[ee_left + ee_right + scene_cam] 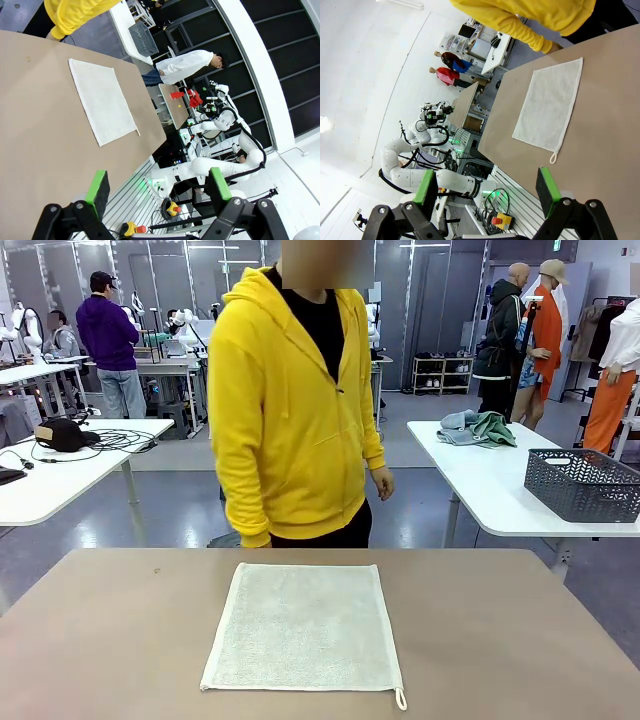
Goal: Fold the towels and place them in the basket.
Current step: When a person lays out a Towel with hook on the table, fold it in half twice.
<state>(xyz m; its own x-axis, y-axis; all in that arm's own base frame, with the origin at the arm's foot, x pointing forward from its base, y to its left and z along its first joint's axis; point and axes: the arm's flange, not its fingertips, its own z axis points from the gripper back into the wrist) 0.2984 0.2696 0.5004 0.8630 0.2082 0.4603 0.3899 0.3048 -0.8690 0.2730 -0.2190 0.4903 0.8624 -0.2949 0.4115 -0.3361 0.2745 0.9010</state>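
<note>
- Towel [303, 625] is lying flat, unfolded, on the tabletop [100, 640]; no fold is showing yet.
- Basket [583, 483] is sitting on another table [480, 480], well apart.
- Left hand [159, 181] and right hand [487, 186] are hovering, fingers apart, gripping nothing; folding and placing are both waiting.

Off-white towel [305, 625] spread flat and unfolded mid brown table [520, 640], small loop [401, 700] at near right corner. Person [290, 420] in yellow hoodie standing at far edge, hand [382, 483] hanging down, clear of towel. Dark lattice basket [583, 484] on white table [480, 480] far right. Heap of towels [478, 428], grey-blue and green, crumpled farther back on same table, apart from basket.
</note>
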